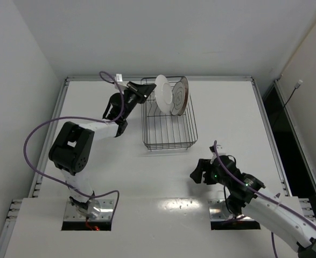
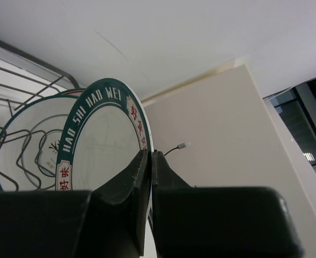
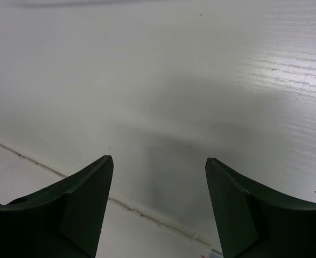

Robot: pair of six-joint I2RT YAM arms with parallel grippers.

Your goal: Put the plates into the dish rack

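Observation:
The black wire dish rack [image 1: 168,126] stands at the back middle of the table. My left gripper [image 1: 147,90] is shut on the rim of a white plate [image 1: 162,90] and holds it upright over the rack's back end. In the left wrist view the fingers [image 2: 139,172] pinch this plate [image 2: 101,150], which has a dark green lettered rim. Behind it a plate with a thin rim ring and centre motif [image 2: 23,153] stands among the rack wires [image 2: 18,75]; it also shows in the top view [image 1: 180,98]. My right gripper [image 1: 199,173] is open and empty, low over the bare table [image 3: 159,161].
The white table [image 1: 227,118] has raised rails along its left, back and right edges. A dark gap runs beside the right rail [image 1: 287,134]. The left arm's purple cable [image 1: 39,140] loops out to the left.

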